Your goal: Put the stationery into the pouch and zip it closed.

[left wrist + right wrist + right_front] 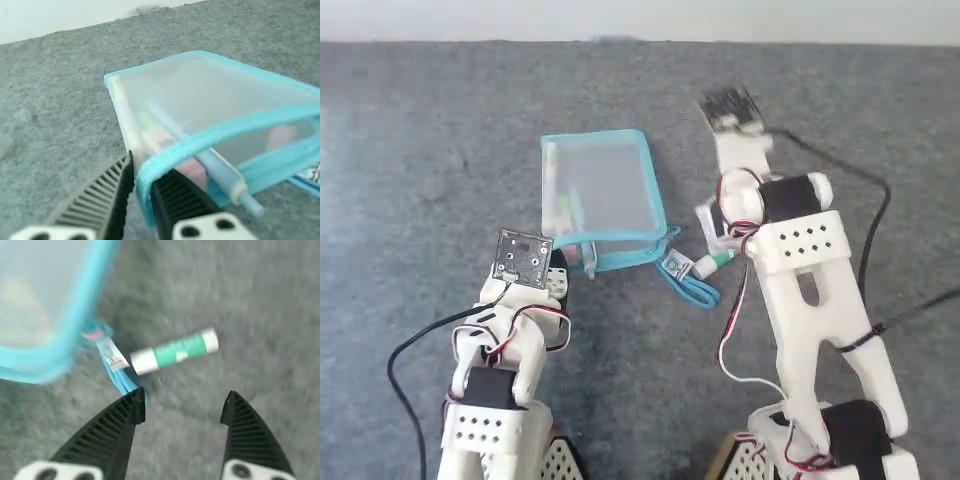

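The translucent pouch (603,192) with blue trim lies mid-table, its open mouth toward the arms. Inside it I see a pale blue pen (200,155) and a pink item (192,170). My left gripper (144,192) is shut on the blue rim of the pouch (210,95) at the near left corner of the mouth. A green-and-white stick (175,351) lies on the mat just right of the pouch, beside its blue strap (120,377). My right gripper (182,402) hovers open just short of the stick, with nothing between its fingers. From above, the stick (713,262) peeks out by the right arm's gripper (718,238).
A grey felt mat (420,150) covers the table. The pouch's strap (695,290) with a white label (677,265) trails toward the right arm. Black and red cables (875,240) hang along both arms.
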You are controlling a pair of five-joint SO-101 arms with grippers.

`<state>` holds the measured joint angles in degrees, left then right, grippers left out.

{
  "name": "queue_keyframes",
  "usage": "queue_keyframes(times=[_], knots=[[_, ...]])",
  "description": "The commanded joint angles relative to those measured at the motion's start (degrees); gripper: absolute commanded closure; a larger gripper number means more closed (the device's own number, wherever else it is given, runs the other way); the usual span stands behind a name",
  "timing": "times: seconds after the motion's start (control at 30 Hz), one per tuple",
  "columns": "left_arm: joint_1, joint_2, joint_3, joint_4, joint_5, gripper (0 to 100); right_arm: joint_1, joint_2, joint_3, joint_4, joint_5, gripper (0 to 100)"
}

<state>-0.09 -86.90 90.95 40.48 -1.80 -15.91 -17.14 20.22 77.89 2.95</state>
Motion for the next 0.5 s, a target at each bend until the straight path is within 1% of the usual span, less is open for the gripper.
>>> queue_keyframes(times=[0.0, 0.03, 0.1, 0.2, 0.33, 0.47], knots=[[-2.2, 0.0, -9.7, 8.3, 3.3, 99, 2.9, 2.6, 6.8, -7.6, -2.5, 74.5], [-2.9, 0.0, -10.5, 8.5, 3.6, 99, 3.0, 4.4, 6.9, -8.8, -2.6, 74.5], [-4.0, 0.0, -8.6, 5.9, 3.4, 99, 2.5, 7.9, 6.0, -10.1, -4.2, 74.5], [-4.3, 0.0, -4.8, 0.5, 3.2, 99, -0.2, 13.8, 1.7, -9.2, -10.5, 74.6], [-4.4, 0.0, -4.4, 0.1, 1.6, 99, -3.1, 21.9, -7.1, -5.1, -18.1, 74.6], [-4.4, 0.0, -4.2, -0.1, 1.4, 99, -2.6, 30.2, -16.4, -4.0, -24.5, 74.6]])
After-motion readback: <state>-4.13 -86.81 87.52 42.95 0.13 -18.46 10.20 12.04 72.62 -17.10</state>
